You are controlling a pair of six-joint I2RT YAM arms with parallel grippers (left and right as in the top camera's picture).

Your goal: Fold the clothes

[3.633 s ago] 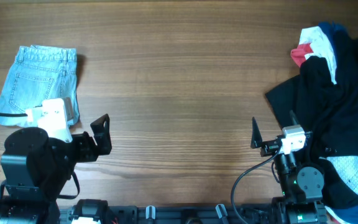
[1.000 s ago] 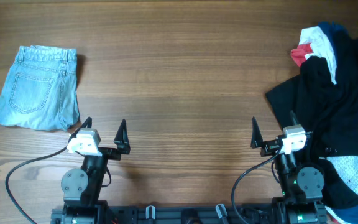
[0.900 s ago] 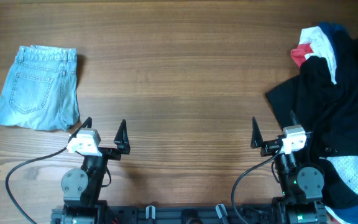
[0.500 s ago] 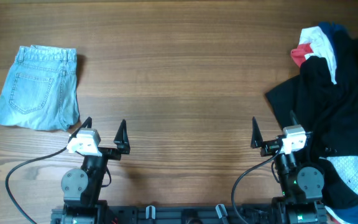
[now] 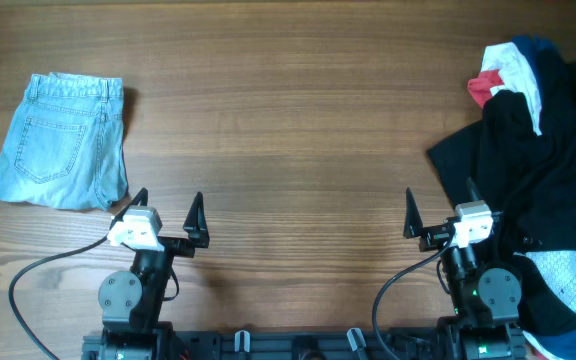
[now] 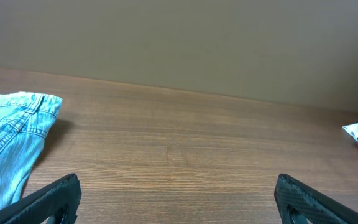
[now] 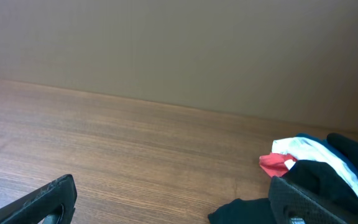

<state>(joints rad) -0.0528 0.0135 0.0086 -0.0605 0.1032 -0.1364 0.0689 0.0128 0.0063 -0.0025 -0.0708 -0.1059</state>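
Observation:
The pale-blue denim jeans (image 5: 60,140) lie folded at the table's far left; they also show in the left wrist view (image 6: 8,146). A heap of black, white, red and navy clothes (image 5: 543,150) lies at the right; its edge shows in the right wrist view (image 7: 319,171). My left gripper (image 5: 166,212) is open and empty near the front edge, just right of the jeans, with bare wood between its fingers (image 6: 176,199). My right gripper (image 5: 438,212) is open and empty near the front edge, at the black garment's left edge (image 7: 173,199).
A wooden table (image 5: 288,120) spreads between the jeans and the heap. A plain wall stands behind the table's far edge (image 6: 179,37). The arm bases (image 5: 133,295) and cables sit at the front edge.
The left arm has come down near the front edge since 3.6 s ago; since one second ago nothing has moved.

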